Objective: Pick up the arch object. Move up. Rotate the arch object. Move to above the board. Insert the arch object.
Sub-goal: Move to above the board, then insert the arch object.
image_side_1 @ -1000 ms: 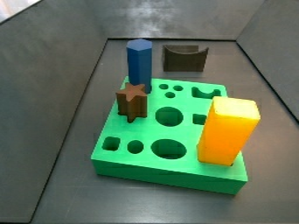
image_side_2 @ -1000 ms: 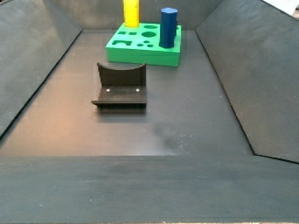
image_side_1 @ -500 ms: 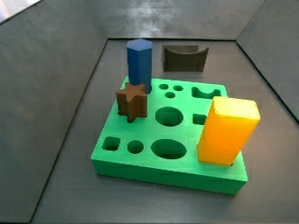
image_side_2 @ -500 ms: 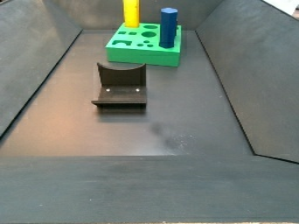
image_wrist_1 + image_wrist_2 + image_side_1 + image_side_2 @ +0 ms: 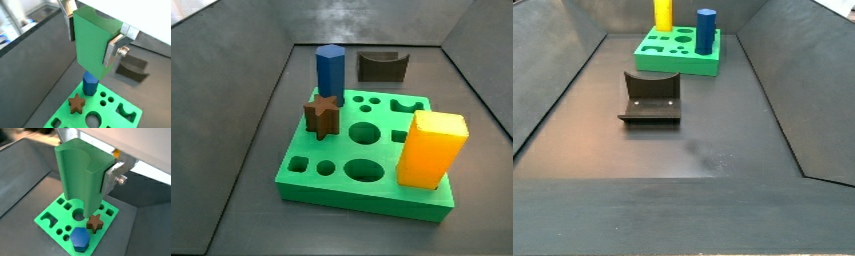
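My gripper (image 5: 93, 42) is shut on the arch object (image 5: 92, 47), a tall green block with a half-round groove along one face, best seen in a wrist view (image 5: 79, 175). The silver fingers (image 5: 115, 47) press its two sides. It hangs upright, high above the green board (image 5: 63, 117), which has round and shaped holes and shows in both side views (image 5: 318, 145) (image 5: 673, 65). An arch-shaped hole (image 5: 409, 104) lies near the board's far edge. Gripper and arch object are out of both side views.
On the board stand a blue peg (image 5: 329, 70), a brown star block (image 5: 322, 112) and a large yellow block (image 5: 432, 148). The dark fixture (image 5: 651, 97) (image 5: 382, 66) stands on the floor beside the board. Grey walls enclose the floor.
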